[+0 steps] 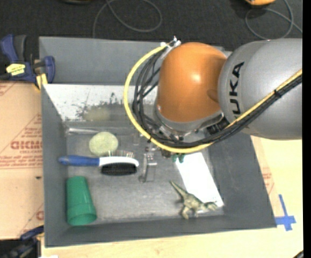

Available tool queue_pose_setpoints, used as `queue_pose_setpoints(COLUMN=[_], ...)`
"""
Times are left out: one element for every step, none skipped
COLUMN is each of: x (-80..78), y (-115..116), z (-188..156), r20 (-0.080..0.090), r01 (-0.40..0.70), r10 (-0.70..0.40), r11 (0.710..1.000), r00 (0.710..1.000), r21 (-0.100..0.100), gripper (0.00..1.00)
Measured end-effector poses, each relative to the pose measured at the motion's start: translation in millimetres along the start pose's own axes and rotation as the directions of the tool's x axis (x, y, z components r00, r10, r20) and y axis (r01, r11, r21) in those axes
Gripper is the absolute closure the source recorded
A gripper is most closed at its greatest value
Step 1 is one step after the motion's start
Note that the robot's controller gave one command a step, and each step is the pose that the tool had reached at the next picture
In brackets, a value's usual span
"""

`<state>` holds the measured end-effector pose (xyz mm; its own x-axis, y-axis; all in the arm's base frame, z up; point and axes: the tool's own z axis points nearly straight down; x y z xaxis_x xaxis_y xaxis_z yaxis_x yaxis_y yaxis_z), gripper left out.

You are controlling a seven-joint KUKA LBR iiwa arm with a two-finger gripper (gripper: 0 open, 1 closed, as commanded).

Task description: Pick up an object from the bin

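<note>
The gripper (149,164) hangs low over the scuffed floor of the grey metal bin (53,171), under the arm's smooth, glossy orange cover (190,79) and a loop of yellow and black cables (136,98). Whether it is open or closed cannot be told, and nothing is seen held in it.

Nearest to it is a brush (106,164). Its white oval head, with a dark patch of black bristles, ends just beside the gripper on the view's left. Its slim blue handle runs further away on that side.

Above the brush and a little farther from the gripper lies a pale green, round, matt disc (103,143) with a rough, spongy look.

On the gripper's other side, toward the view's right and slightly below, a flat white sheet (199,179) lies at a slant. At its lower end is a small olive dinosaur figure (193,203) with a thin tail.

Well away, below and left of the gripper, a green plastic cup (80,200) lies on its side, tapered and smooth.
</note>
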<state>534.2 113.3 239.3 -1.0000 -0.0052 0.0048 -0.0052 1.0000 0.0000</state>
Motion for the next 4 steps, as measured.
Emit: queue_pose_setpoints(x=[-0.5, -26.4, -57.3, -51.3], y=[-1, 10, 31, 40], z=[-4, 73, 80, 125], r20=[0.006, 0.012, 0.008, 0.01], r01=[-0.004, 0.099, -0.073, 0.043], r10=[0.004, -0.099, 0.073, -0.043], r11=[1.0, 0.995, 0.997, 0.999], r00=[1.0, 0.995, 0.997, 0.999], r21=[-0.001, 0.001, -0.002, 0.0], gripper=[0.0, 0.0, 0.0, 0.0])
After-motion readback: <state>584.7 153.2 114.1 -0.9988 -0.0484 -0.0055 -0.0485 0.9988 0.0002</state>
